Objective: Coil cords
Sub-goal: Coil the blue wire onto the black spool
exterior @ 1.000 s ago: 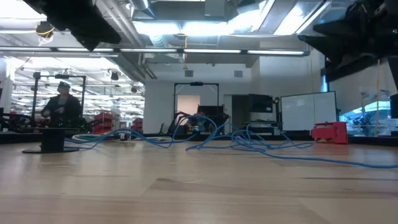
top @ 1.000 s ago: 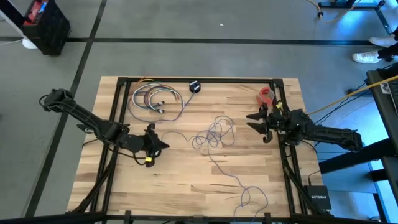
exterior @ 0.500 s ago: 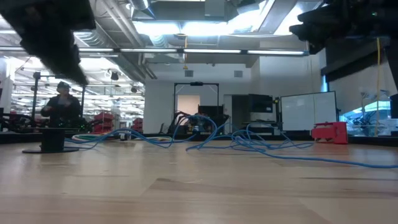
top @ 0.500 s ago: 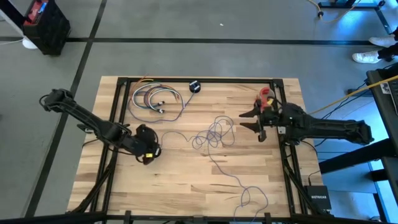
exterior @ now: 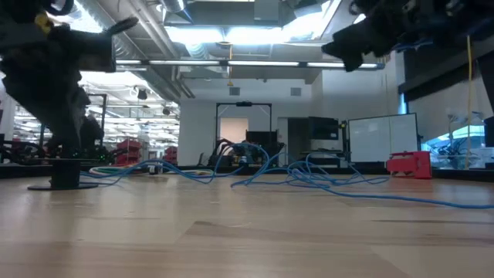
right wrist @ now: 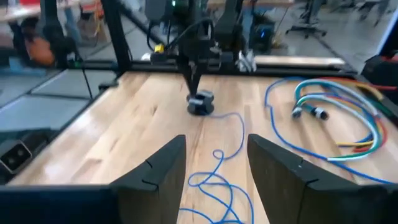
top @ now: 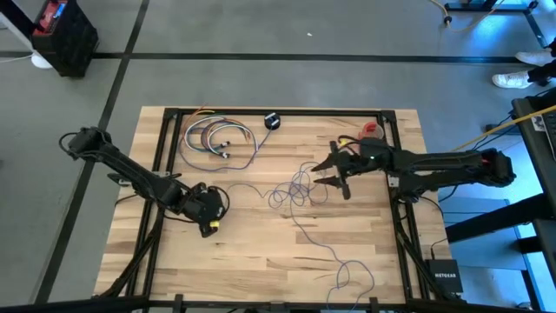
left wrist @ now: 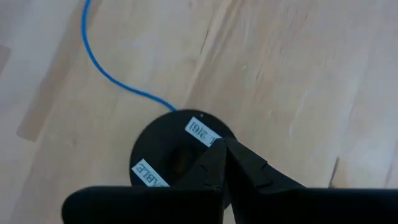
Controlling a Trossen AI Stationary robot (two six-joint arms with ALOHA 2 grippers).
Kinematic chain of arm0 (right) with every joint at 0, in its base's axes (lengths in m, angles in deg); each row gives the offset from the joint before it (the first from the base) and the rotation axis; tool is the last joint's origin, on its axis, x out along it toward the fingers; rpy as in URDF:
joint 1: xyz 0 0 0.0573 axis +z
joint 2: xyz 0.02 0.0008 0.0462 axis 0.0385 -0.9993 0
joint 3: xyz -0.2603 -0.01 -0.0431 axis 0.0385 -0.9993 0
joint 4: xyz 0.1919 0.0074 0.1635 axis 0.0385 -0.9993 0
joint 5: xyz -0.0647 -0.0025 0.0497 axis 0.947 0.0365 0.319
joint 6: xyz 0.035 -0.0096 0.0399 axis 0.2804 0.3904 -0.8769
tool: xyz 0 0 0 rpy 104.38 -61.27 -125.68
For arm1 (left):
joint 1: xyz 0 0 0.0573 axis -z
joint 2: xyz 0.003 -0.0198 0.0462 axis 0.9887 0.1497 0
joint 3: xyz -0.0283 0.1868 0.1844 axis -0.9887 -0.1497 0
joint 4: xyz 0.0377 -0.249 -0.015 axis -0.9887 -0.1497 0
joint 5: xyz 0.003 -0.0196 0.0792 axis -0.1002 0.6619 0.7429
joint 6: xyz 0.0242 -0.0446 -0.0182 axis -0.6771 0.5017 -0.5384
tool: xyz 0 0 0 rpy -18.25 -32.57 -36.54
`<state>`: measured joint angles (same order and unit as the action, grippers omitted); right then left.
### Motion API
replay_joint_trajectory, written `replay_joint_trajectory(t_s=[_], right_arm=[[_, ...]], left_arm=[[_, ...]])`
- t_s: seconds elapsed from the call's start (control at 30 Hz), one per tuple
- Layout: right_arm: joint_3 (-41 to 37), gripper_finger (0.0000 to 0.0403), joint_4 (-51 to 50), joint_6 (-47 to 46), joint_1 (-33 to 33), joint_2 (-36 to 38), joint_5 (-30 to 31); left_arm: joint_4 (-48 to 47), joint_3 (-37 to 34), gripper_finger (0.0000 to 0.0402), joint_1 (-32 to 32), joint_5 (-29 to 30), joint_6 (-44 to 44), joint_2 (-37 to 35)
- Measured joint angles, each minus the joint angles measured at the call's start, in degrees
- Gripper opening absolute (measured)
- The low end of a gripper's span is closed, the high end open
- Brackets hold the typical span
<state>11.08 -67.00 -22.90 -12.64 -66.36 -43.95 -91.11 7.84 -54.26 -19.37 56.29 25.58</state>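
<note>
We are finding the left gripper [left wrist: 224, 163] closed, partly hiding the spool [left wrist: 174, 155] near the table's [top: 261, 252] left edge; right gripper [top: 333, 173] is hanging open over the cord [top: 300, 187].

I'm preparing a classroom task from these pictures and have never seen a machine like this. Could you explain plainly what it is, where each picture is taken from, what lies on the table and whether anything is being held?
This is a robot with two dark arms working at a wooden table. One picture looks straight down from above, one looks level across the tabletop, and two come from cameras on the arms' wrists.

On the table lie a long thin cord in loose loops, a bundle of thicker coloured cables, a small black object at the far edge and a red object.

The left gripper is shut, its tips down at a small black round spool joined to the cord; whether it grips the spool is unclear. The right gripper is open above the loops, holding nothing.
</note>
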Motion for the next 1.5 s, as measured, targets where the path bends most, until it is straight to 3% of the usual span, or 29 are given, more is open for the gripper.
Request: replay_joint_trajectory(t_s=[0.33, 0.5, 0.67, 0.77, 0.87, 1.0, 1.07, 1.33, 1.5], right_arm=[[5.5, 0.0177, -0.2, 6.0, 4.1, -10.6, 1.3], [7.5, 0.0177, -0.2, 9.6, 8.3, -12.0, 5.2], [9.7, 0.0177, -0.2, 11.6, 10.8, -12.3, 8.3], [10.6, 0.0177, 0.1, 11.8, 11.7, -12.3, 8.8], [10.7, 0.0177, -0.1, 11.9, 12.7, -12.4, 9.1], [10.8, 0.0177, -0.2, 11.9, 13.6, -13.2, 10.6], [10.8, 0.0177, -1.0, 11.8, 13.8, -13.6, 10.6], [10.8, 0.0177, -0.5, 12.7, 16.2, -21.7, 12.1], [10.8, 0.0177, 5.2, 13.2, 16.2, -28.2, 13.1]], left_arm=[[5.8, 0.0, 0.0000, -0.7, -0.6, -4.4, 3.5], [11.4, 0.0, 0.0000, -1.6, -0.6, -6.8, 3.6], [21.5, 0.0, 0.0000, -4.0, -0.6, -14.8, 5.0], [21.1, 0.8, 0.0000, -5.4, -0.4, -18.0, 4.5], [13.3, 3.6, 0.0000, -5.2, -0.3, -16.4, 2.2], [-3.2, 8.0, 0.0000, -3.0, -0.4, -7.3, -0.6], [-5.4, 7.9, 0.0000, -1.2, 0.0, -4.5, -1.5], [-4.7, 0.2, 0.0000, 2.5, 0.0, 2.8, 0.0], [6.2, -3.0, 0.0000, 1.5, 0.2, -0.2, 0.2]])
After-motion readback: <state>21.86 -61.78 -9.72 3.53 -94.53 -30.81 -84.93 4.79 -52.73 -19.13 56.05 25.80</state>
